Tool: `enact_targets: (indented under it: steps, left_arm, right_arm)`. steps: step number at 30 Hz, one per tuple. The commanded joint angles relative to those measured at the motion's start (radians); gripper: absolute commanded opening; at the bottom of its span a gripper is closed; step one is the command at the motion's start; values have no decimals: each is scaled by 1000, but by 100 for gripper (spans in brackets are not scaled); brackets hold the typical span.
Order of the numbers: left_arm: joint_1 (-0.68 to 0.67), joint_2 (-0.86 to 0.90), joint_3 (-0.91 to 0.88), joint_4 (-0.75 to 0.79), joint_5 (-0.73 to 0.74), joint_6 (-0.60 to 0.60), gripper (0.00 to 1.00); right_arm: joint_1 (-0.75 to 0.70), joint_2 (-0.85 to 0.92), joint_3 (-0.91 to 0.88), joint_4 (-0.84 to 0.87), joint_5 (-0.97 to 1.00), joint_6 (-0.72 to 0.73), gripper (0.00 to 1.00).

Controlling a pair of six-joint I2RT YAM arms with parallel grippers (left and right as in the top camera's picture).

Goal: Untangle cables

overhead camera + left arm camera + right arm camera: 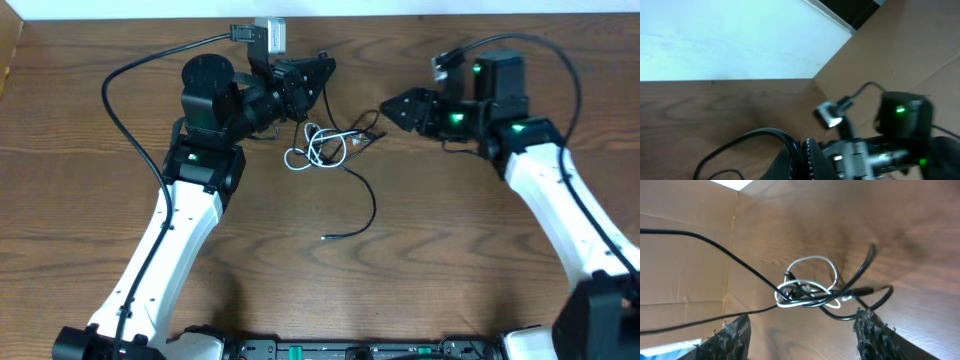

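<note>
Right fingers (732, 337) spread wide, empty, cables (810, 294) just ahead; left fingers (300, 98) beside cables, opening unclear

My left arm (170, 240) rises from the near left edge with the white forearm straight. At the wrist it bends, so that my left gripper (303, 88) points to the right, toward the middle. Whether its jaws are apart or closed, I cannot tell from any view. My right arm (560, 210) comes from the near right corner and turns to the left at the wrist. My right gripper (392, 110) faces the left gripper; the two are near but apart. In the right wrist view its two fingers (732, 337) stand wide apart.
</note>
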Motion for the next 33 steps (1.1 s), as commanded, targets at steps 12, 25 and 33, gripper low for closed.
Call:
enact_targets:
  steps: [12,25,33]
  left_arm:
    - [2,-31,9,173,64,-128,8]
    - [2,-76,9,213,49,-221,7]
    - [1,-68,9,120,-37,-187,7]
  right_arm:
    - [67,155,6,14,-77,-9,59]
    - [69,156,6,45,-114,31,59]
    - [74,156,6,56,-263,137,54]
